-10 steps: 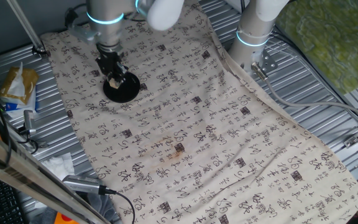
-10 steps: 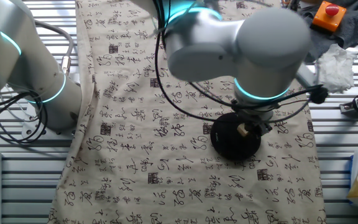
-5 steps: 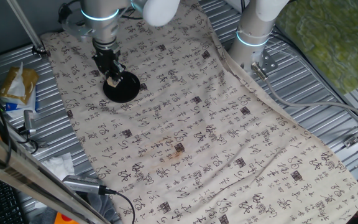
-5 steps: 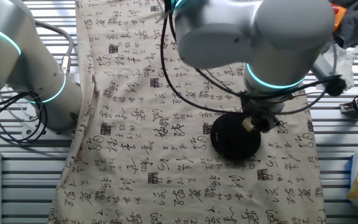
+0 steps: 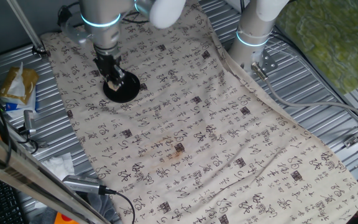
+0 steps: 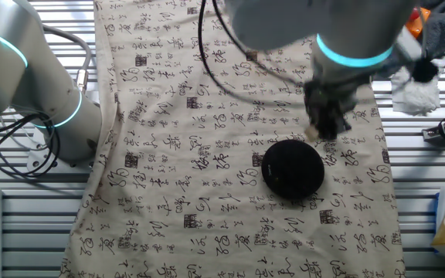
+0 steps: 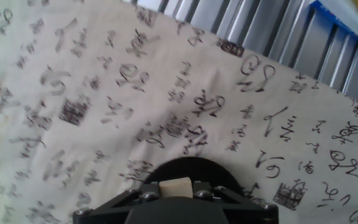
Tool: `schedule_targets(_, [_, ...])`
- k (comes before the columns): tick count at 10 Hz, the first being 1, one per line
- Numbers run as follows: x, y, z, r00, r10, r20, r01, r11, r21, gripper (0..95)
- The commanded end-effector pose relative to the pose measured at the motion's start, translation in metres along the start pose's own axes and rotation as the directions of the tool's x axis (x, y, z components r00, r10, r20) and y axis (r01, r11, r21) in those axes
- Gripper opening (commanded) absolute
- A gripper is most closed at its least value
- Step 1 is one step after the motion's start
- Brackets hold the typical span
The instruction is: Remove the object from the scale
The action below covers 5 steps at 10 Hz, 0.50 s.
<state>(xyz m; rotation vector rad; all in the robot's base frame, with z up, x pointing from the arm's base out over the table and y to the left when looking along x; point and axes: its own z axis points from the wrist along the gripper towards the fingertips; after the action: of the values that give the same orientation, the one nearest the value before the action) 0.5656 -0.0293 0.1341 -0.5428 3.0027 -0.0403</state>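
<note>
My jaws are clamped on the wooden block (image 7: pixel 174 186), lifted off the black scale (image 6: pixel 292 169), which lies just below, toward the counter's cloth-covered corner.

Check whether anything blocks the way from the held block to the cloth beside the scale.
Nothing visible does. The pincer holds the block lifted off the scale, and the printed cloth around the disc lies flat and bare. The tissue lies off on the metal table.
</note>
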Motion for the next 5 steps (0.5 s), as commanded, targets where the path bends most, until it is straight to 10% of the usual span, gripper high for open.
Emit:
schedule_targets(1, [-0.011, 0.025, -0.002, 0.999, 0.037, -0.003, -0.037, 0.999, 0.005, 0.0])
schedule_targets(5, [-0.02, 0.054, -0.003, 0.997, 0.079, -0.007, -0.079, 0.997, 0.008, 0.0])
